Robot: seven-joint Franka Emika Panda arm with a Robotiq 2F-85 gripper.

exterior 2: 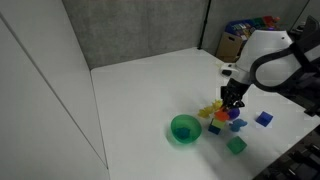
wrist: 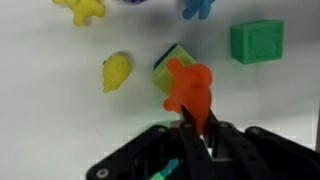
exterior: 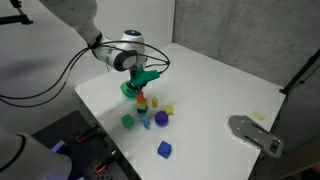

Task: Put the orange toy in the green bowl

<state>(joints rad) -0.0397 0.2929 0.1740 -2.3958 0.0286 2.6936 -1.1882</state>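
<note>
My gripper (wrist: 195,122) is shut on the orange toy (wrist: 188,88), a small orange-red figure-like piece pinched between the two fingers. In an exterior view the gripper (exterior: 143,93) holds the toy (exterior: 142,101) just above a cluster of small toys. The green bowl (exterior 2: 184,129) stands on the white table beside that cluster, apart from the gripper (exterior 2: 232,102). In an exterior view the bowl (exterior: 129,89) is partly hidden behind the gripper.
Below the toy lie a green cube (wrist: 257,42), a yellow toy (wrist: 117,72), a yellow-green block (wrist: 170,60) and a blue toy (wrist: 198,8). A blue cube (exterior: 164,149) sits near the table's edge. A grey flat object (exterior: 255,132) lies farther off.
</note>
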